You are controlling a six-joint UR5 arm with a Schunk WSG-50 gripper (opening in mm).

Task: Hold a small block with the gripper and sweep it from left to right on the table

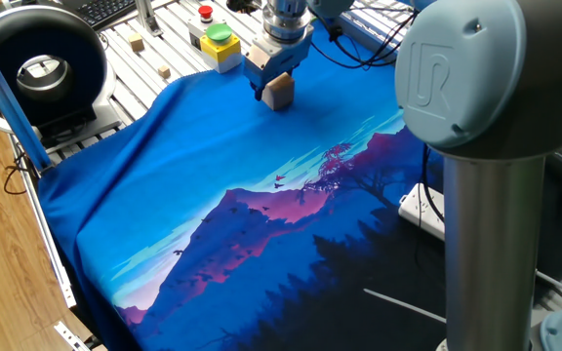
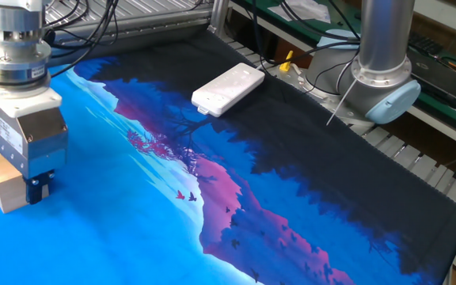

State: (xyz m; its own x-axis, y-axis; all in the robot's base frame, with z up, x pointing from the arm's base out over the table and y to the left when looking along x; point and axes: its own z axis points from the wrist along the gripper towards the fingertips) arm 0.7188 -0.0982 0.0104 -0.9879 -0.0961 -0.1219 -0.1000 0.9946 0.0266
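The gripper point(image 1: 272, 92) points down at the far end of the table point(image 1: 213, 166), over the plain blue part of the cloth. It is open around the small block point(image 1: 280, 91), a light tan wooden cube whose underside sits at or just above the cloth. In the other fixed view the gripper point(image 2: 16, 188) is at the left edge, and the small block point(image 2: 1, 180) sticks out to the left of a dark finger point(image 2: 39, 190). The second finger is hidden behind the block. The cloth on the table point(image 2: 133, 237) is also visible there.
A white power strip point(image 2: 228, 89) lies on the dark part of the cloth. A yellow button box point(image 1: 218, 44) stands just left of the gripper. Tiny wooden cubes point(image 1: 136, 42) lie on the bare slats. A black round device point(image 1: 37, 58) and the arm's column point(image 1: 476, 195) stand nearby.
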